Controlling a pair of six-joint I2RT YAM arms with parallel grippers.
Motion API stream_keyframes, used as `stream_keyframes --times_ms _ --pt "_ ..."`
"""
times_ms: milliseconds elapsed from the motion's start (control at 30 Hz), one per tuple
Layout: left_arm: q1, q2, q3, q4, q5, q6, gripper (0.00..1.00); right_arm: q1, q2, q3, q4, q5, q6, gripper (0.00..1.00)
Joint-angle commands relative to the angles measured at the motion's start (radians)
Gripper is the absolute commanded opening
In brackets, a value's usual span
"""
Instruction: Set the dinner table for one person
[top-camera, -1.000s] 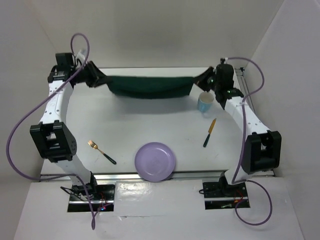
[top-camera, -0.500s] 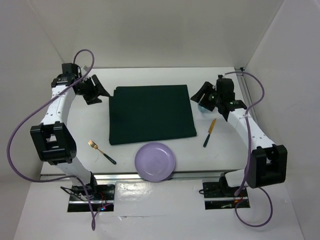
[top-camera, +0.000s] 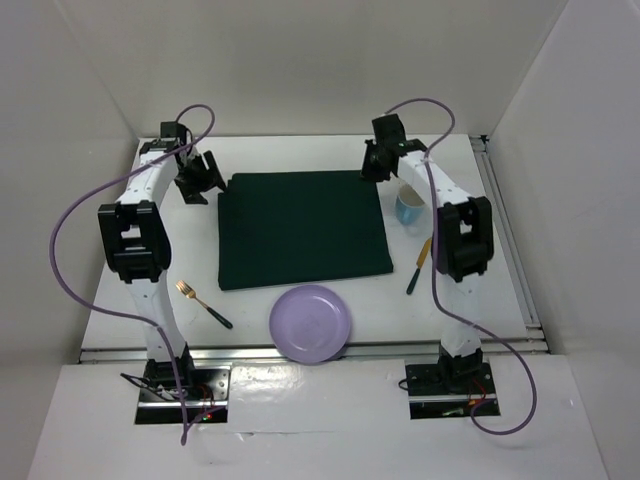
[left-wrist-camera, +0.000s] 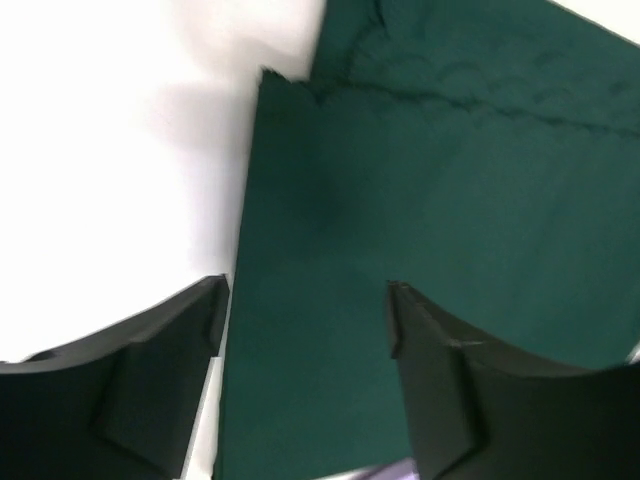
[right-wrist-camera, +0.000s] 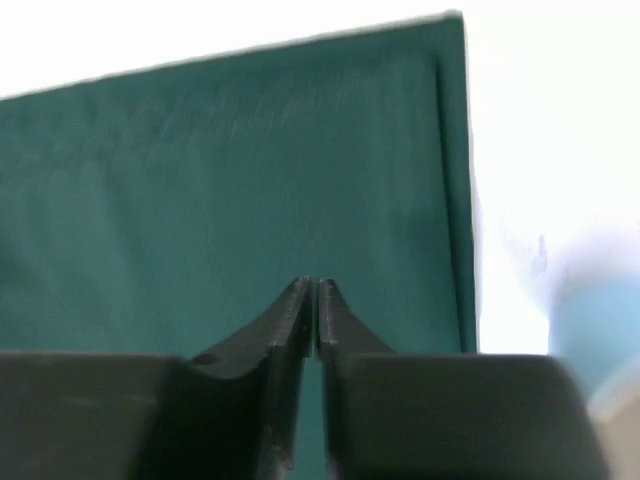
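The dinner table (top-camera: 470, 290) is a white tabletop. A dark green cloth (top-camera: 303, 228) lies spread flat on its middle. My left gripper (top-camera: 203, 180) hangs at the cloth's far left corner, open and empty; the left wrist view shows its jaws (left-wrist-camera: 308, 300) wide apart over the cloth (left-wrist-camera: 450, 200). My right gripper (top-camera: 373, 166) is over the far right corner, shut with nothing between its jaws (right-wrist-camera: 311, 285), above the cloth (right-wrist-camera: 200, 180). A purple plate (top-camera: 310, 322), a gold fork (top-camera: 203, 303), a knife (top-camera: 419, 266) and a light blue cup (top-camera: 410, 207) lie around the cloth.
A metal rail (top-camera: 400, 348) runs along the table's near edge and another along the right edge. The cup stands just right of the cloth's far right corner, close to my right arm, and shows blurred in the right wrist view (right-wrist-camera: 590, 320). White walls enclose the table.
The cloth, earlier held stretched between both grippers at the back, now lies flat. Both grippers have let go and drawn back to its far corners; the right one has shut.
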Motion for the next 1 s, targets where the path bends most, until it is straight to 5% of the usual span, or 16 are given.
stream_keyframes --times_ms 0,100,133,333,667,967 --pt "-0.006 0.061 0.079 -0.02 -0.066 0.008 0.82 0.005 0.137 0.222 -0.141 0.092 -0.056 0.21" --pt "-0.006 0.107 0.109 -0.02 -0.042 0.008 0.88 0.005 0.286 0.41 -0.218 0.131 -0.056 0.33" --pt "-0.006 0.13 0.119 -0.011 -0.031 0.008 0.88 0.005 0.34 0.476 -0.245 0.141 -0.065 0.45" --pt "-0.015 0.178 0.128 0.008 -0.02 -0.001 0.8 -0.014 0.382 0.507 -0.218 0.16 -0.104 0.55" --pt "-0.015 0.256 0.172 0.032 -0.002 -0.019 0.73 -0.014 0.42 0.5 -0.17 0.208 -0.134 0.58" --pt "-0.024 0.279 0.191 0.041 -0.011 -0.029 0.53 -0.023 0.466 0.521 -0.147 0.171 -0.154 0.53"
